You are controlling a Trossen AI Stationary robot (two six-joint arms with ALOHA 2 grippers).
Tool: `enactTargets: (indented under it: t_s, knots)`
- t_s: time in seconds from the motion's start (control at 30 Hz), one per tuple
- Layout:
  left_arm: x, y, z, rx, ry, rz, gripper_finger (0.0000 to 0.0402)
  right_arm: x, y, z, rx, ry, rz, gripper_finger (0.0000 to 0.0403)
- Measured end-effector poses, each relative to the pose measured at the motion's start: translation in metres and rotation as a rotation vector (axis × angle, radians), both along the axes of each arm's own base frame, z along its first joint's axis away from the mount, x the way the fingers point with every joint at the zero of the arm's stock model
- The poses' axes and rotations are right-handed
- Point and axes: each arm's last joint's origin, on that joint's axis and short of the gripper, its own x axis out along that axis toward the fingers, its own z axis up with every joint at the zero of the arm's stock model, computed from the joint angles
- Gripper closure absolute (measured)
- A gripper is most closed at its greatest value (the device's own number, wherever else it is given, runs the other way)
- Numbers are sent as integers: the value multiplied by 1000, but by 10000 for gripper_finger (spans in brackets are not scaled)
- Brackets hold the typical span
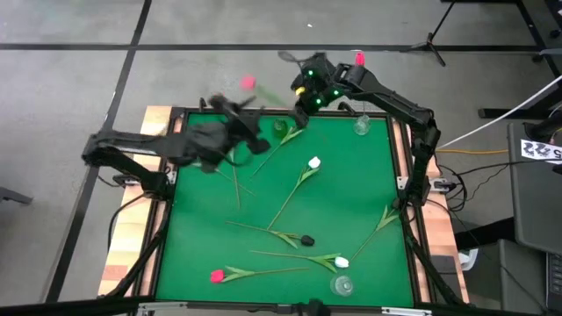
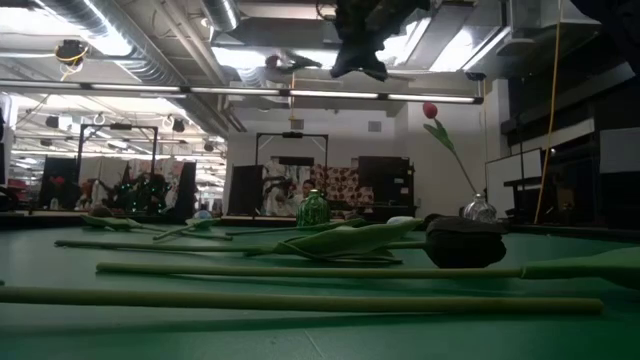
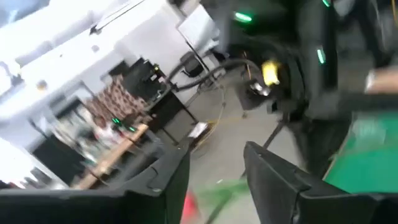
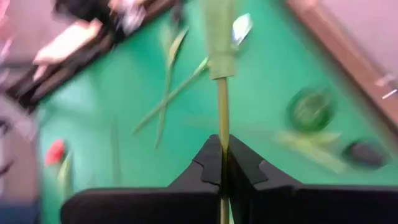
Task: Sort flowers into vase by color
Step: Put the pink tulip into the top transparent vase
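R end effector [image 4: 222, 163] clamped on flower stem [image 4: 222, 106], L end effector [image 3: 214, 171] gapped

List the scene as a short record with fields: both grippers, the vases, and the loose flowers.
right gripper: shut on held tulip stem, thin and green, above the far edge of the table
left gripper: raised close to the right gripper
clear glass vase: far right corner, holds one red-pink tulip
green glass vase: far edge, contents unclear
second clear vase: near edge
lying on green mat: white-headed tulip, black-headed tulip, second white tulip, pink-headed tulip
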Motion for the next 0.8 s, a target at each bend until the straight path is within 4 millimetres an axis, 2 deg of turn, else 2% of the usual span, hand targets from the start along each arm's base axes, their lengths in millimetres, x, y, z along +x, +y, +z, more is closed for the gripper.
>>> enactTargets:
  t_s: [0.13, 0.33, 0.47, 0.6, 0.8]
  knots:
    - [-31, 3, 21, -71, -180, 3, 235, -4, -7, 26, -146, -160, -72, 400]
    - [-60, 4, 36, -151, -320, -91, 233, -32, 1, 82, -464, -340, -256, 401]
    - [-61, 3, 35, -175, -324, -159, 233, -60, 12, 114, -608, -400, -379, 401]
    - [-58, 2, 28, -179, -264, -165, 233, -76, 19, 127, -675, -405, -422, 401]
    - [-51, 2, 10, -188, -209, -159, 233, -101, 32, 157, -761, -552, -475, 402]
